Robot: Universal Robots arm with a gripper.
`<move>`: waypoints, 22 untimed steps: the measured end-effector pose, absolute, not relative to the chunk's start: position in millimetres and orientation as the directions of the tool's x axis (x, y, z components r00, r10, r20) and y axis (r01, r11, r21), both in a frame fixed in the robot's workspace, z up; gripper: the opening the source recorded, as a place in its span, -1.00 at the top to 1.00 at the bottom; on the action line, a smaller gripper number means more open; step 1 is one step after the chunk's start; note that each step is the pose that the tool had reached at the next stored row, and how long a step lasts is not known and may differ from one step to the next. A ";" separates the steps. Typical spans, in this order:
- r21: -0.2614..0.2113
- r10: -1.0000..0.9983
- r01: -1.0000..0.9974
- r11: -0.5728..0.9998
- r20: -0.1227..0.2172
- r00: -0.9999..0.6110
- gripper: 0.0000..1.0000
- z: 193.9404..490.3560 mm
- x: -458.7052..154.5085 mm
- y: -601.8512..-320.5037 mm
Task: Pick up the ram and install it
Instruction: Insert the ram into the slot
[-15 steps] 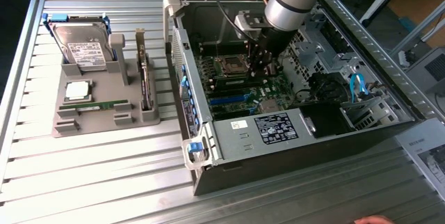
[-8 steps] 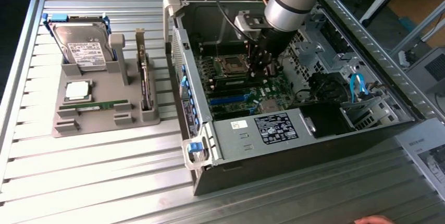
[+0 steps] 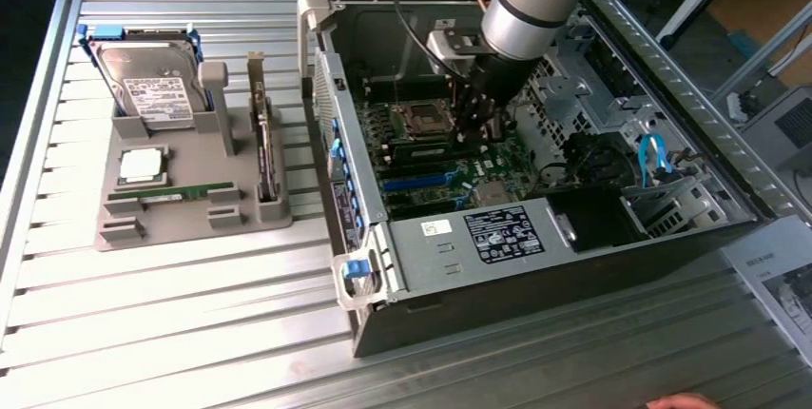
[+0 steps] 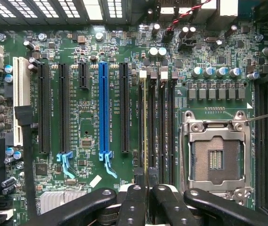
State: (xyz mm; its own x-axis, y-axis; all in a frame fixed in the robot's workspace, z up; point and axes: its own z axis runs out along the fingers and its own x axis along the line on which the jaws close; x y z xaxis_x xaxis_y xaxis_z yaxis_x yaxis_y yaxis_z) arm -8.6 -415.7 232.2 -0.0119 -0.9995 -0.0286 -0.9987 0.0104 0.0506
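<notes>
Gripper (image 4: 147, 190) is pinched narrow, clamped on the ram (image 4: 145, 123), which shows edge-on as a thin line between the fingertips. We're in the install step: the stick stands along the memory slot nearest the black card slots, between the blue slot (image 4: 104, 108) and the processor socket (image 4: 216, 157). Seated, or just resting on the slot? Can't tell.

By my read, finishing calls for a straight, even push, with the stick square to the slot and the end clips free to catch.

Wrist view gives that fine line-up over the motherboard (image 4: 84, 122). Exterior view gives the wider stage: the arm (image 3: 533, 0) reaches down into the open computer case (image 3: 508, 304). At nine o'clock from the case sits a grey holder (image 3: 190, 230), with the twin stick (image 3: 171, 193) standing on edge in it, well apart from the work.
</notes>
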 end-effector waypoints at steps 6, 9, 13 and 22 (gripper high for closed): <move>0.051 -1.000 -0.999 0.010 -0.028 -0.012 0.76 230.3 -8.7 -415.8; 0.051 -1.000 -0.999 0.011 -0.028 -0.012 0.76 230.2 -8.7 -415.8; 0.051 -1.000 -0.999 0.010 -0.029 -0.012 0.75 230.2 -8.7 -415.7; 0.051 -1.000 -0.999 0.010 -0.029 -0.012 0.49 230.2 -8.7 -415.7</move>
State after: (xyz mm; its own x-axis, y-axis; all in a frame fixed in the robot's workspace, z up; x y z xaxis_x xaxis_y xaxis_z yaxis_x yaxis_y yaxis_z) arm -8.7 -415.7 230.2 -0.0119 -0.9995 -0.0286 -0.9987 0.0105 0.0506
